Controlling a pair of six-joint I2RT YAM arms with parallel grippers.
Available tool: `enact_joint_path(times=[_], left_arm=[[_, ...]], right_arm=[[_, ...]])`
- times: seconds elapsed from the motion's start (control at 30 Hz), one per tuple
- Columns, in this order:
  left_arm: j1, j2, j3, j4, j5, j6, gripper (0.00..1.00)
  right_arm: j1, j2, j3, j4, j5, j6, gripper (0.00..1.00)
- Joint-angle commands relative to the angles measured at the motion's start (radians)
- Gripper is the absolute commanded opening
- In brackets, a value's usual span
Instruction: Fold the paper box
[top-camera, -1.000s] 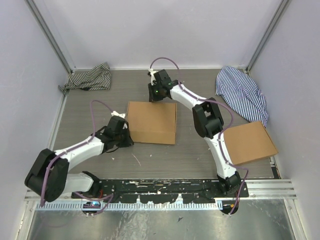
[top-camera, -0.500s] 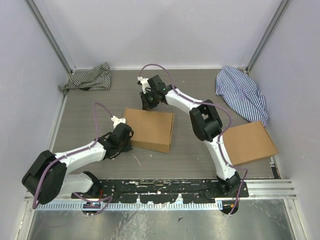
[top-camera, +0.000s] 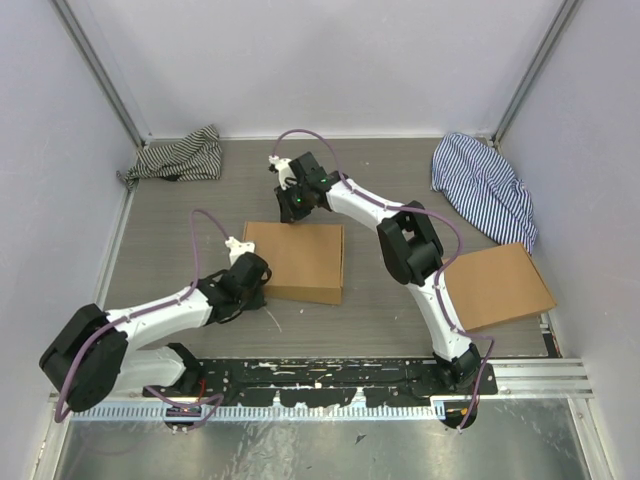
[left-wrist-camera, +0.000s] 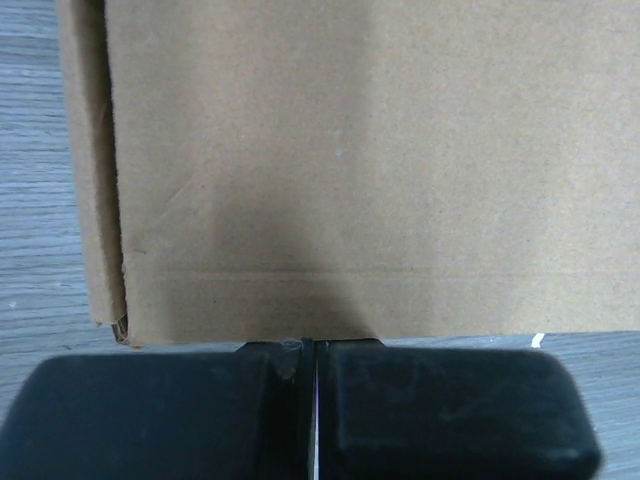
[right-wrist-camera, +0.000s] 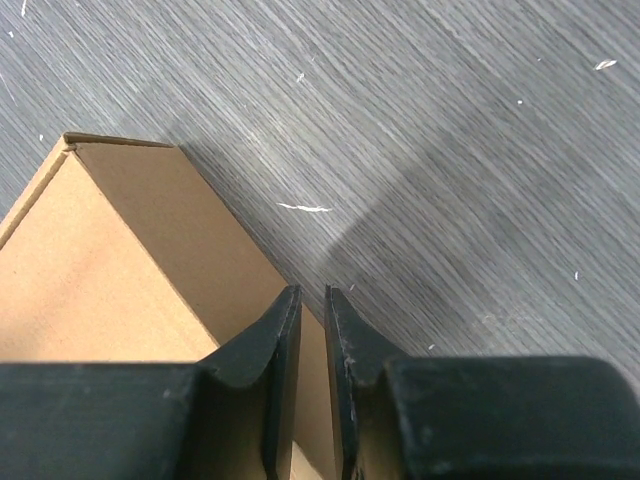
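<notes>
The paper box (top-camera: 295, 262) is a plain brown closed flat box lying in the middle of the table. My left gripper (top-camera: 254, 274) is shut and empty, its fingertips against the box's near-left side. In the left wrist view the box (left-wrist-camera: 350, 150) fills the frame just ahead of the shut gripper (left-wrist-camera: 312, 345). My right gripper (top-camera: 296, 205) sits at the box's far edge. In the right wrist view its fingers (right-wrist-camera: 312, 292) stand almost together with a thin gap, tips over the box's far side wall (right-wrist-camera: 90, 270), holding nothing.
A second brown cardboard box (top-camera: 498, 285) lies at the right, by the right arm. A striped cloth (top-camera: 178, 155) lies at the back left and another (top-camera: 485, 185) at the back right. Walls enclose the grey table (top-camera: 200, 215).
The box has slid toward the near edge and a little left, turning slightly. My right gripper followed its far edge leftward. My left gripper drew back nearer with the box, staying at its near side.
</notes>
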Motion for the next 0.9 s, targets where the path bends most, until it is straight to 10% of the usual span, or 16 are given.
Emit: enact_joint_path(times=[0.0, 0.43, 0.87], left_arm=[[-0.016, -0.012, 0.078, 0.16, 0.049, 0.004, 0.08], [-0.101, -0.283, 0.079, -0.022, 0.108, -0.03, 0.24], [-0.398, 0.19, 0.285, 0.104, 0.094, 0.018, 0.21]], right_arm=[[0.111, -0.046, -0.043, -0.157, -0.106, 0.039, 0.23], [-0.116, -0.168, -0.165, 0.045, 0.012, 0.276, 0.21], [-0.237, -0.378, -0.47, 0.059, 0.17, 0.261, 0.22]])
